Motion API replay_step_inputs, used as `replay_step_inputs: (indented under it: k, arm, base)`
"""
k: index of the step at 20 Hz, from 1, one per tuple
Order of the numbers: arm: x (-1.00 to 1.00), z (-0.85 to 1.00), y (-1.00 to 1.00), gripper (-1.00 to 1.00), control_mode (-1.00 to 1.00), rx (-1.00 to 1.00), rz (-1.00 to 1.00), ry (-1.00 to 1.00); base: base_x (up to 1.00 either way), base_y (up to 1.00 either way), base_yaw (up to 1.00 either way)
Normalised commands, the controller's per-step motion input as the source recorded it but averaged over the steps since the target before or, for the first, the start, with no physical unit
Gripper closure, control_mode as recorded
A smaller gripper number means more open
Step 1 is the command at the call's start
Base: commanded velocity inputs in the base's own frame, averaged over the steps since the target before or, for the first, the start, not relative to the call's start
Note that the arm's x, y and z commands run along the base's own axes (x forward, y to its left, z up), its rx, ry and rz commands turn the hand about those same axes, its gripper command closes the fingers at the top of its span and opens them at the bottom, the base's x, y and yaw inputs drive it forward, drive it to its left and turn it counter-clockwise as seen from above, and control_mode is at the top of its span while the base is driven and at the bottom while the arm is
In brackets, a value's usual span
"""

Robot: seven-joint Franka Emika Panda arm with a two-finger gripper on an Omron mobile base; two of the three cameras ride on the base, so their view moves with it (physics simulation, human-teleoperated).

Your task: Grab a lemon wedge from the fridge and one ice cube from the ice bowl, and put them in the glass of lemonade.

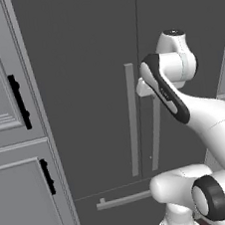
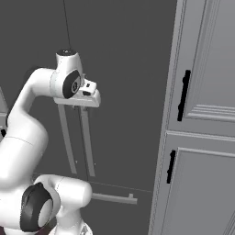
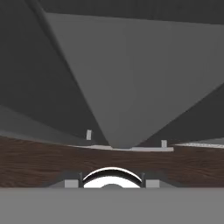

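Arm raised, bent | hand (image 2: 87, 97) at fridge (image 1: 88, 62) handle (image 1: 157, 128) | grip unclear

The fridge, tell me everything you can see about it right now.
The fridge is tall, dark grey and matte, with two upper doors shut along a thin centre seam. Two long light grey vertical handles flank that seam, and a horizontal handle marks the bottom drawer, also closed. Light grey panelled cabinets stand beside it. The gripper sits at the top of the handles; whether it touches one is unclear.

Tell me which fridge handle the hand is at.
The right door's vertical handle: the hand sits at its top, while the left door's handle stands clear.
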Motion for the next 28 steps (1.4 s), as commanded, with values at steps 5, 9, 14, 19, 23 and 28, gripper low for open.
replay_step_inputs:
  k: [5, 9, 14, 19, 23, 28]
  arm:
    - [-0.33, -0.09, -0.29, -1.0, -1.0, 0.0, -0.02, 0.0]
    - [-0.63, -0.33, -0.2, -1.0, -1.0, 0.0, 0.0, 0.04]
    - [-0.21, -0.4, 0.06, -1.0, -1.0, 0.0, 0.01, 0.0]
    - [-0.01, -0.16, 0.21, -1.0, -1.0, -0.03, 0.07, 0.0]
    - [-0.03, 0.0, 0.26, -1.0, -1.0, -0.06, 0.09, 0.0]
    - [-0.14, 0.0, 0.24, -1.0, -1.0, -0.09, 0.07, -0.01]
  base:
    - [0.0, 0.0, 0.0]
    - [0.0, 0.0, 0.0]
    - [0.0, 0.0, 0.0]
    - [0.0, 0.0, 0.0]
    - [0.0, 0.0, 0.0]
    - [0.0, 0.0, 0.0]
